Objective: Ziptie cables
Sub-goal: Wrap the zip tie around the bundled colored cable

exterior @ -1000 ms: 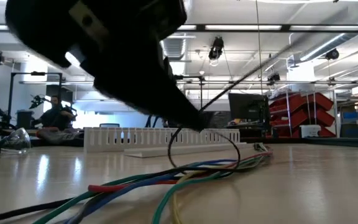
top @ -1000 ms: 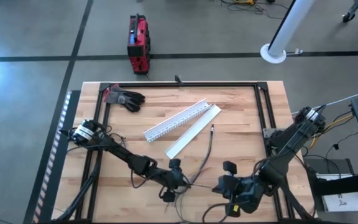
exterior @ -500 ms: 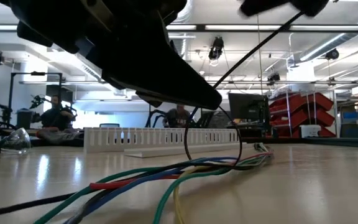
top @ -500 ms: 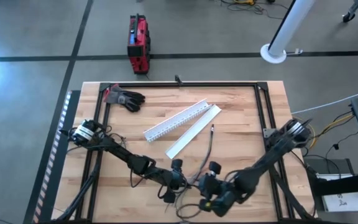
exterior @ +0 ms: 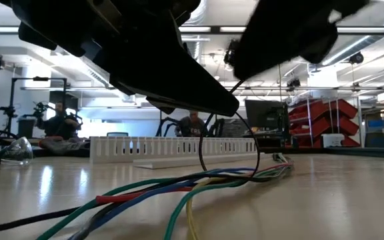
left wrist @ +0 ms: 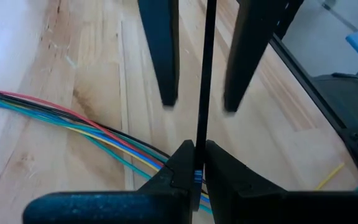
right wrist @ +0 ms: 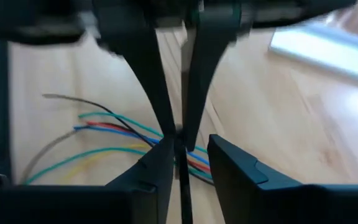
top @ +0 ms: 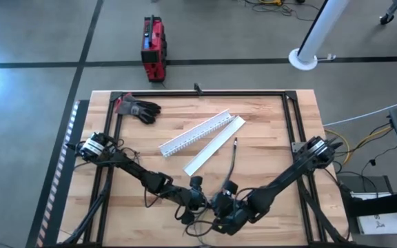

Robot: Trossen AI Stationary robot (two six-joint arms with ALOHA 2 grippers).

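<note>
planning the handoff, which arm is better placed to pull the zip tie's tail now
Right, probably. The left gripper is shut on the zip tie above the cables, so it is busy; the right gripper is open around the strap, ready to close.

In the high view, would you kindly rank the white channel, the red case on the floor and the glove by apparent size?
1. White channel, the longest.
2. Red case, though it sits on the floor, farther from the camera.
3. Glove, which looks close to the case.
</note>
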